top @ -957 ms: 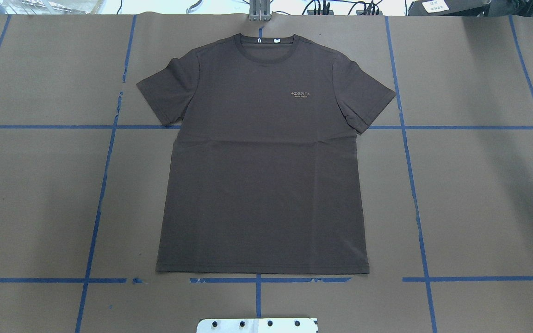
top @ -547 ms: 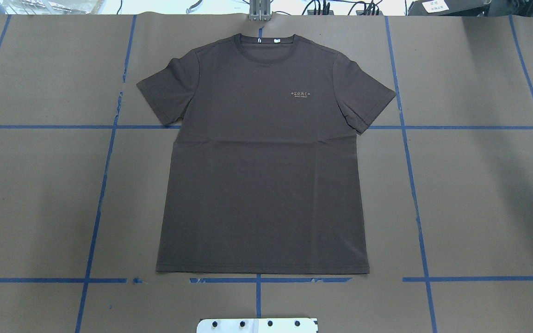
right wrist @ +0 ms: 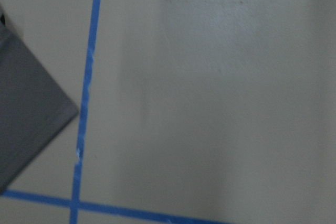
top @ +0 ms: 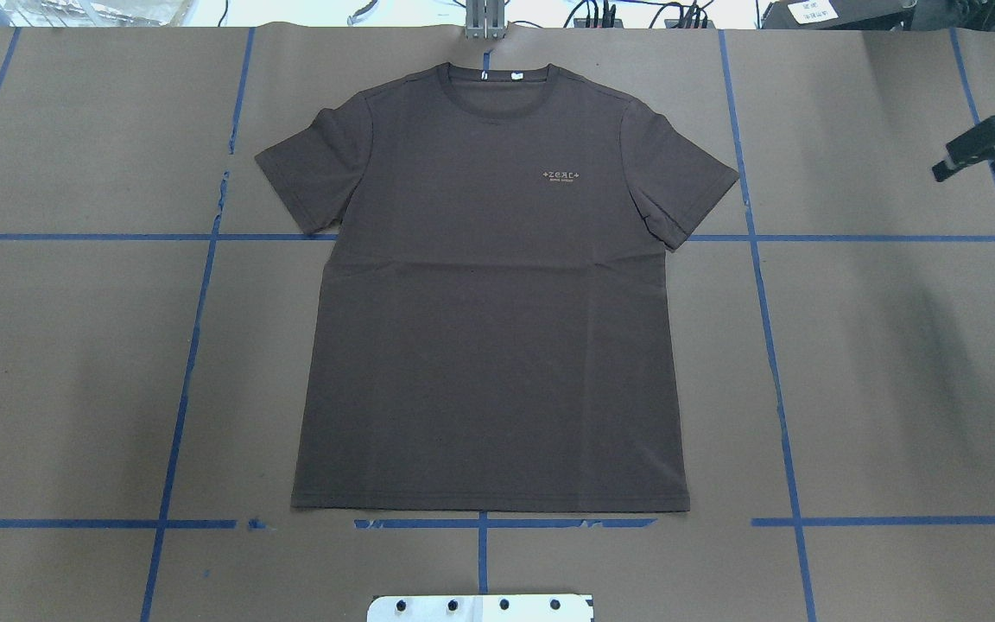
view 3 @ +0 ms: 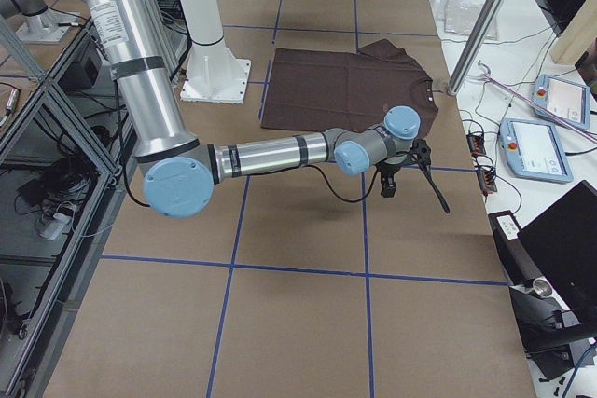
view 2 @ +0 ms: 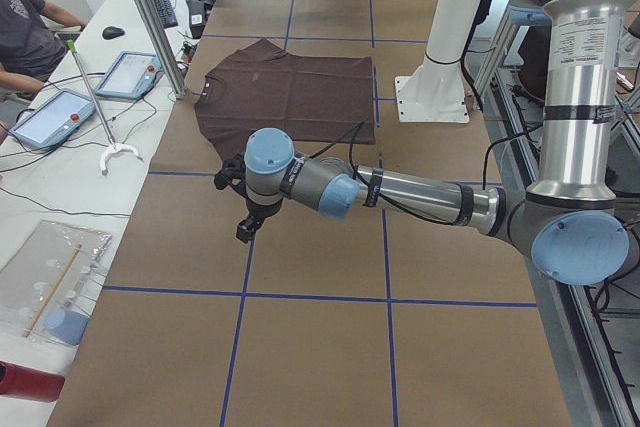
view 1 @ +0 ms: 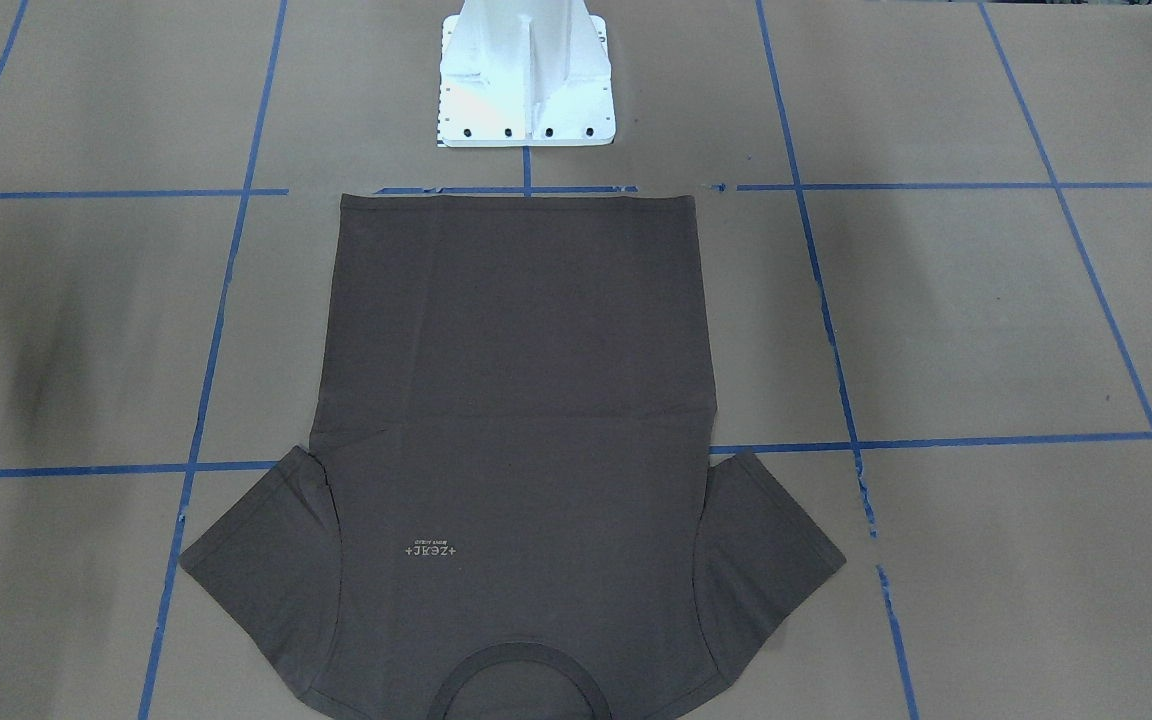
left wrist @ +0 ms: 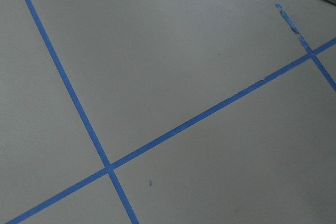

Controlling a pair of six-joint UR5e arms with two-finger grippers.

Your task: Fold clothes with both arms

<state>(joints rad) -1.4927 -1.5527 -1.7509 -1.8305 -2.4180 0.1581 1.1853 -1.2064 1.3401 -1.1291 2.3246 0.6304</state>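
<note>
Squarely in the middle of the desk (top: 895,345) lies the T-shirt (top: 497,328), flat and front up, with both short sleeves spread. Its collar (top: 497,82) points away from the robot, and white tags (top: 515,76) show inside the neck. Pale lettering (top: 561,175) sits on the chest. The hem runs just beside a line of blue tape (top: 506,523), near the white pedestal (view 1: 526,80).

The right claw (top: 951,164) hangs above bare brown paper at the desk's right side, well apart from the nearer sleeve (top: 687,186). It touches nothing and holds nothing. Its jaws are parted wide. The right arm (view 3: 270,151) reaches out low over the desk to carry it.

The left claw (view 2: 245,227) points down over bare paper on the opposite side, on the end of the outstretched left arm (view 2: 420,192). It too is clear of the cloth, and its jaws are wide open.

Each wrist view takes in only a dark corner of the shirt at its edge, with taped paper elsewhere. Wide bare paper lies between each claw and the shirt. Beyond the collar end of the desk, a person (view 2: 25,27) sits at a white side table with two tablets (view 2: 125,75).
</note>
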